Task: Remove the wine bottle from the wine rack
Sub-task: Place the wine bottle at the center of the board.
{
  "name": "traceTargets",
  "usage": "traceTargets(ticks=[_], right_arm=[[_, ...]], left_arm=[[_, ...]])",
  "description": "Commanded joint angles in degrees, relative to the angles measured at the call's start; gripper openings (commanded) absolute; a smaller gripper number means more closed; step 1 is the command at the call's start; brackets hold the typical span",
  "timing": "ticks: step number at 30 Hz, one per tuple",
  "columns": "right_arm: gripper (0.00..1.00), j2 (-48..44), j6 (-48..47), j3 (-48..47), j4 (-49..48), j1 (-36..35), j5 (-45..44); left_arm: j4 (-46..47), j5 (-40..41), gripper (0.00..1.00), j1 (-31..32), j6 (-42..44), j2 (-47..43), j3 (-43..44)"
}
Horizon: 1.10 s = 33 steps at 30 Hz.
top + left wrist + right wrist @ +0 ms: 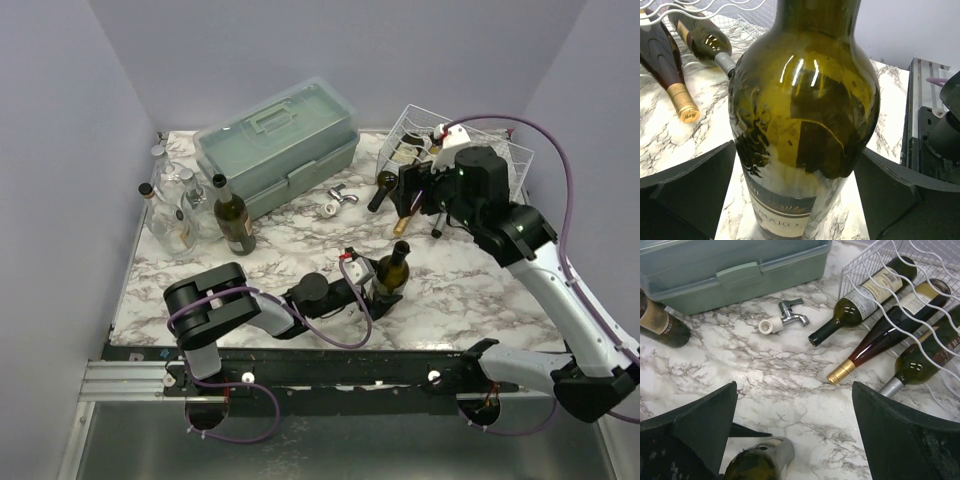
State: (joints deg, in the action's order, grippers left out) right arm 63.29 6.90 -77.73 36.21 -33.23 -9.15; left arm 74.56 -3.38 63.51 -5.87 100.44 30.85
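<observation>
Step in hand: left hand [372, 287] stands spread around the upright dark green glass wine bottle [390, 275] on the marble desk [300, 240], fingers clear of the glass; looks like a set-down release
Rack: white thin-wire wine rack [865, 270] at the far right holds three more bottles, necks poking out
Right hand: right hand [790, 440] wide open, empty, hovering near the rack
Next move: probably line up on the gold-capped neck [840, 374]; grip squarely
Writing: only "MARO" readable on the bottle's label [782, 217]; other labels too small
</observation>
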Motion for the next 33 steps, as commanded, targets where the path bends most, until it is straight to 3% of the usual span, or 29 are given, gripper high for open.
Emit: traceTargets(ticks=[1,10,15,21,25,27,29,33], right_arm=[[0.99,5.80,2.64,-4.96,2.45,6.54,6.41],[0.98,10.56,-0.23,-1.05,-3.13,21.18,21.60],[1.00,7.55,-0.56,5.63,-9.37,28.59,30.34],[0.99,1.54,-0.66,20.26,-17.53,31.18,38.28],[0.99,-2.38,-2.46,26.86,-22.31,32.94,46.72],[0.99,-3.70,-4.20,26.78,-20.92,34.62,46.77],[0.99,-4.57,-5.01,27.55,-20.43,34.86,46.69],[1.00,-5.14,-2.17,32.04,-25.23,36.40,45.80]], left_arm=[[-0.04,0.83,0.99,0.22,-0.63,-2.79,-1.72],[-0.26,0.04,0.99,0.17,-2.78,-7.87,-5.61],[-2.03,-0.91,0.99,0.24,-6.23,-14.26,-9.24],[-21.02,-1.43,0.99,0.24,-7.18,-27.40,-7.55],[-36.01,-0.99,0.99,0.26,0.20,-34.12,-3.02],[-43.03,0.47,0.99,0.30,5.43,-35.59,-0.30],[-45.33,0.64,0.99,0.28,11.42,-36.18,1.07],[-46.41,-1.76,0.98,0.24,14.48,-35.02,4.83]])
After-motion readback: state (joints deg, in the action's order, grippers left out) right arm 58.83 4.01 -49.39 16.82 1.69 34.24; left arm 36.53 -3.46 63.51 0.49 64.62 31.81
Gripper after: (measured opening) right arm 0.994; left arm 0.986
